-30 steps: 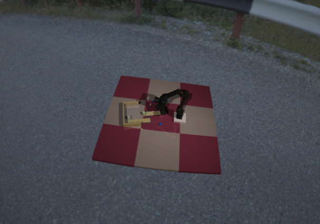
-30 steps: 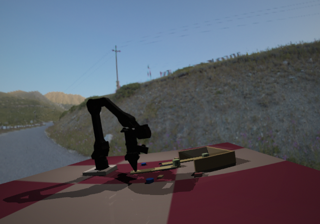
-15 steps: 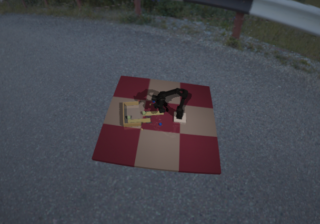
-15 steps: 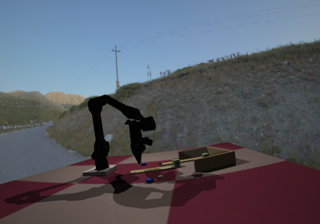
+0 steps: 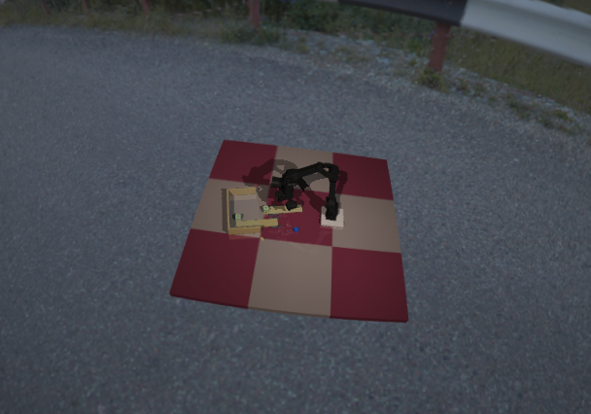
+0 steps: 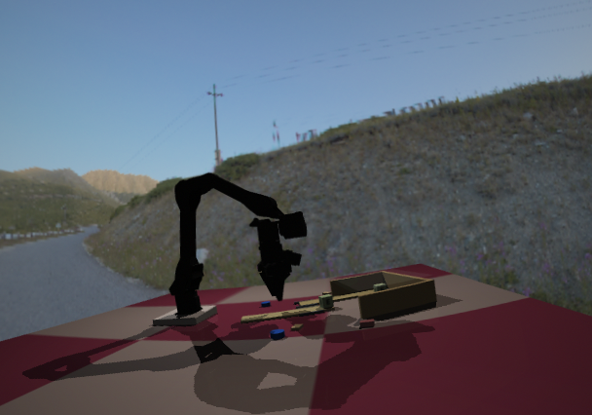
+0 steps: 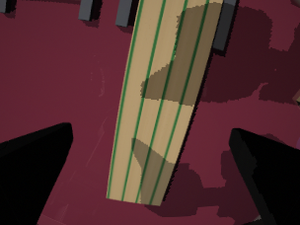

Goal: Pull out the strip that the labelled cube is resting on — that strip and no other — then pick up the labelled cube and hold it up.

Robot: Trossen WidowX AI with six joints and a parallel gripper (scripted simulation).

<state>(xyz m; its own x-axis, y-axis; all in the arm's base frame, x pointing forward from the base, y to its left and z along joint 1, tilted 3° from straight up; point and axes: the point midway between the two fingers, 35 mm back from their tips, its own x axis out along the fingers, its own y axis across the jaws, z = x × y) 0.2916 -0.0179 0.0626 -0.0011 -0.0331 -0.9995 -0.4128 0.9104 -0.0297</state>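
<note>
So, what I took for the labelled cube point(image 6: 326, 301) was sitting on the far end of the green-lined strip point(image 7: 165, 95), just outside the open side of the wooden tray point(image 6: 399, 299). Honestly, any label was too small to read from the exterior or top cameras, so that's a best guess. That strip lay flat on the dark red square of the checkered mat point(image 6: 462, 360), its near end pointing toward the arm's base.

A second cube point(image 6: 380, 286) sat on another strip point(image 5: 258, 223) that reached into the tray.

The gripper point(image 6: 278, 292) hung tip-down right over the near end of the green-lined strip. It was fully released and held nothing. In the wrist cam the two black fingers were spread well apart, one on each side of the strip, not touching it.

A blue puck point(image 6: 277, 333) sat on the mat just beside the strip, another point(image 6: 265, 304) behind it.
</note>
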